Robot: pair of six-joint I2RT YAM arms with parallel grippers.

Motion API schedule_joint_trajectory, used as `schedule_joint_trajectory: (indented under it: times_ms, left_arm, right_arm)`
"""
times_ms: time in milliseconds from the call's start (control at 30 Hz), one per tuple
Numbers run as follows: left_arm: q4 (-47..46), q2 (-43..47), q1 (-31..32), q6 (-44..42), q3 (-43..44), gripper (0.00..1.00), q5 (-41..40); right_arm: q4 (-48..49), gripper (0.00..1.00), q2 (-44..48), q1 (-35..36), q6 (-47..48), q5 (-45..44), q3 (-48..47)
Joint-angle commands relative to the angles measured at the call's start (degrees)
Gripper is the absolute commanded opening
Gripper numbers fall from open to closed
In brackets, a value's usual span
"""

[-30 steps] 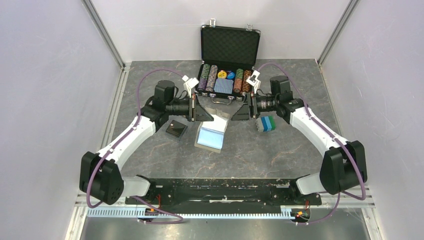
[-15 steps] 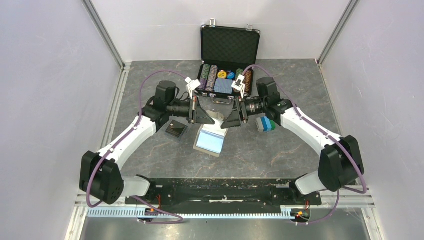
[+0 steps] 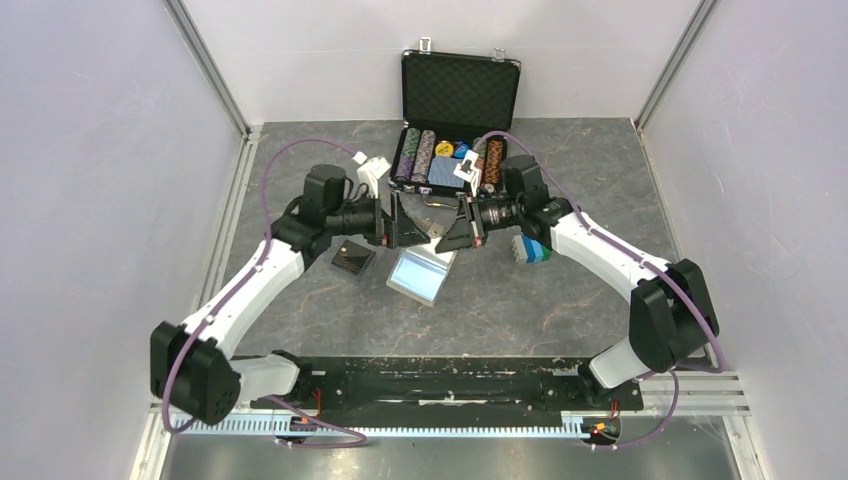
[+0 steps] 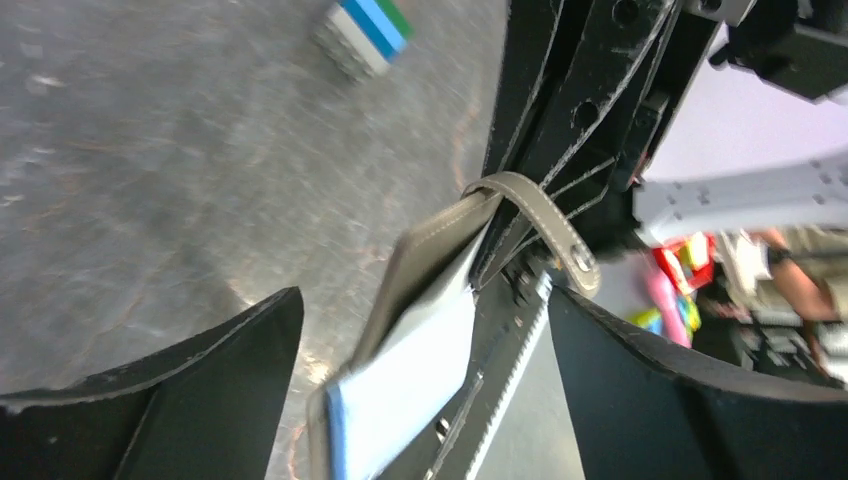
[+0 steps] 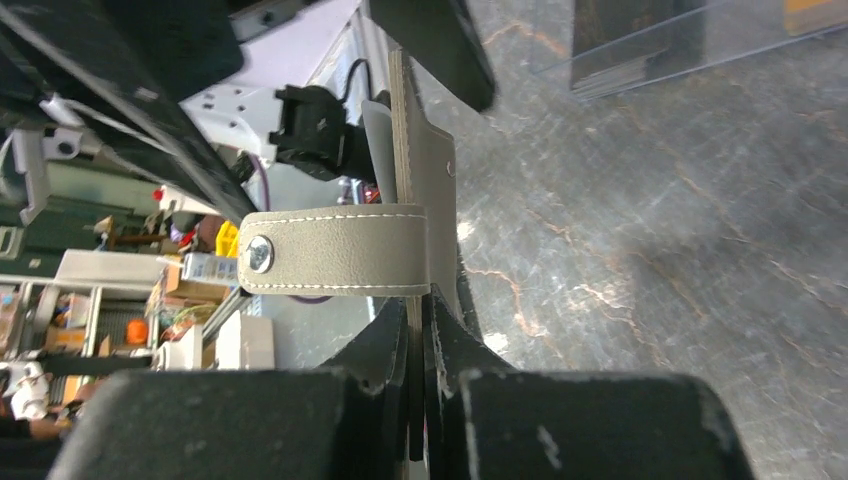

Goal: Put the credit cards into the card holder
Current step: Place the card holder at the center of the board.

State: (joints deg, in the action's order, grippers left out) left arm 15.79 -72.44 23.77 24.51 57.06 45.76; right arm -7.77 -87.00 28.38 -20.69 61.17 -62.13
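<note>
The khaki-grey card holder [image 3: 420, 275] hangs unfolded above the table, its light blue lining facing up. My right gripper [image 3: 447, 232] is shut on the holder's upper flap [image 5: 430, 170], and the strap with the snap stud [image 5: 340, 250] sticks out sideways just past its fingertips. Facing it, my left gripper [image 3: 412, 222] stands open, its fingers either side of the holder [image 4: 430, 250] without touching it. A black credit card in a clear case [image 3: 352, 260] lies on the table left of the holder. In the right wrist view that case [image 5: 640, 45] shows an orange edge [image 5: 815, 12].
An open black poker chip case [image 3: 460, 120] with chips and a blue deck stands at the back centre. A small blue, green and white block [image 3: 530, 248] [image 4: 365, 30] sits on the table under the right forearm. White walls enclose the grey marbled table [image 3: 560, 300].
My right gripper moved left and shut on the card holder's upper flap. My left gripper, shut on the holder before, has opened and let go.
</note>
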Motion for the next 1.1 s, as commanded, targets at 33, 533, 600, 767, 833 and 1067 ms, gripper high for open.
schedule_joint_trajectory:
  times_ms: [33, 533, 600, 767, 833, 1067]
  left_arm:
    - [2.86, 8.82, 0.05, -6.29, 0.67, 1.00, -20.14]
    - [12.83, 9.97, -0.79, 0.38, 1.27, 1.00, -27.52]
    - [12.71, 9.75, -0.81, 1.49, 0.75, 1.00, -27.49]
    - [13.19, 8.53, -0.83, 2.84, 0.42, 1.00, -27.10]
    - [13.56, 8.14, -0.82, 3.18, 0.72, 1.00, -27.00]
    - [17.38, 6.83, -0.85, 1.49, 2.83, 1.00, -29.14]
  right_arm:
    - [2.49, 0.00, 0.36, 0.01, -3.11, -9.22, 2.02]
    - [31.80, 0.00, 3.11, -1.71, -26.63, -33.08, 26.21]
    - [34.81, 0.00, 4.08, -1.86, -28.55, -37.12, 29.98]
    - [42.69, 0.00, 6.76, -1.85, -32.90, -46.20, 39.35]
    - [45.91, 0.00, 7.90, -1.84, -34.84, -49.27, 43.24]
    - [45.80, 0.04, 12.59, -0.69, -39.31, -53.84, 50.51]
